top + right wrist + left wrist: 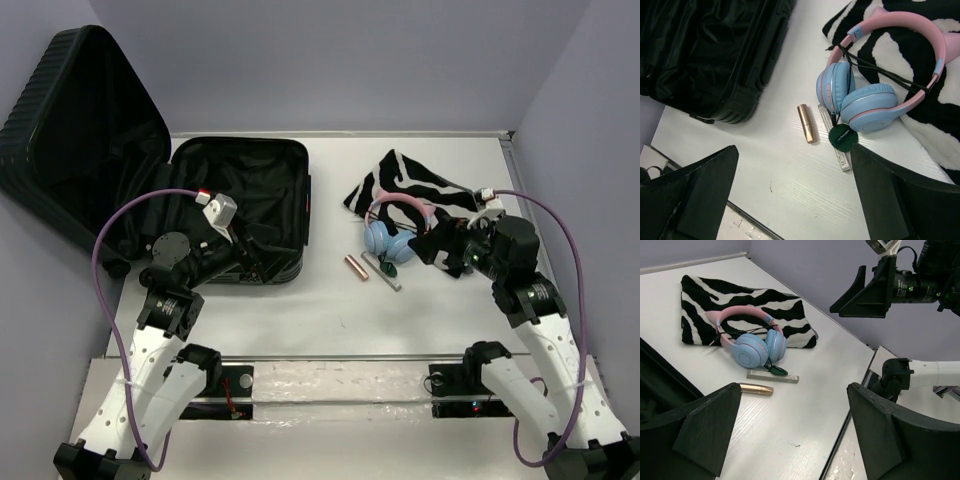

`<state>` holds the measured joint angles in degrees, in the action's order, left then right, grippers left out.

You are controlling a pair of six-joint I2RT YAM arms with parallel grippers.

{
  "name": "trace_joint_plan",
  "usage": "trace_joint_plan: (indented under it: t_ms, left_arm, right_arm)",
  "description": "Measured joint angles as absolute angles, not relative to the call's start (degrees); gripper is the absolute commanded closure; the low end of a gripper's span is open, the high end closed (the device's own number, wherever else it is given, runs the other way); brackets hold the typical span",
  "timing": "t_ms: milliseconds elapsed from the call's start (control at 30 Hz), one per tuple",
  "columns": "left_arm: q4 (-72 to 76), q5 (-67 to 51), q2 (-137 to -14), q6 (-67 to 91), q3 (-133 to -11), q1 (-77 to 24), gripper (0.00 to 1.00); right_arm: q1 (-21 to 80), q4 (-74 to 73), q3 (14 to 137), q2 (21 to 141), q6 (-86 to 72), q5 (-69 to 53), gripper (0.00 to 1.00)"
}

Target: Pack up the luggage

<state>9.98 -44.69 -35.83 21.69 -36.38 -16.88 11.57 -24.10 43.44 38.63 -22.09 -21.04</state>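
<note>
The luggage (250, 190) is a black ribbed suitcase lying open at the left, its lid (80, 130) leaning on the wall; its dark inside shows in the right wrist view (705, 55). Pink-and-blue headphones (392, 232) lie partly on a zebra-striped cloth (405, 185). A gold tube (356, 268) and a grey strip (385, 272) lie in front of them. My left gripper (260, 260) is open and empty over the suitcase's near right corner. My right gripper (428, 246) is open and empty just right of the headphones.
The left wrist view shows the headphones (755, 347), cloth (740, 305), tube (756, 389), strip (772, 376) and the right arm (900, 285) above them. A green tag (842, 136) hangs from the headphones (865, 95). Walls enclose the table (330, 310) on three sides.
</note>
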Motion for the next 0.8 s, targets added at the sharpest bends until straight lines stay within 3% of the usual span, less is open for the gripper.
trace_joint_plan:
  t_ms: [167,400,600,800]
  left_arm:
    - [9.96,-44.82,-35.83,21.45,-36.38,-16.88,0.01]
    - [9.96,-44.77,-35.83,21.45,-36.38,-16.88,0.01]
    - [9.96,-44.56,-35.75,21.47,-36.38,-16.88,0.01]
    - [9.87,-44.29,-35.0,21.47,-36.38,-16.88,0.01]
  right_arm:
    - [13.21,-23.99,43.44,43.24,-22.0,-19.66,0.05]
    - [29.87,-23.35,43.57,54.98,-22.24,-9.15,0.15]
    - [33.56,-22.83,44.56,63.46,-22.24,-1.06,0.18]
    - [36.6,-21.21,46.89,71.92,-22.24,3.42,0.4]
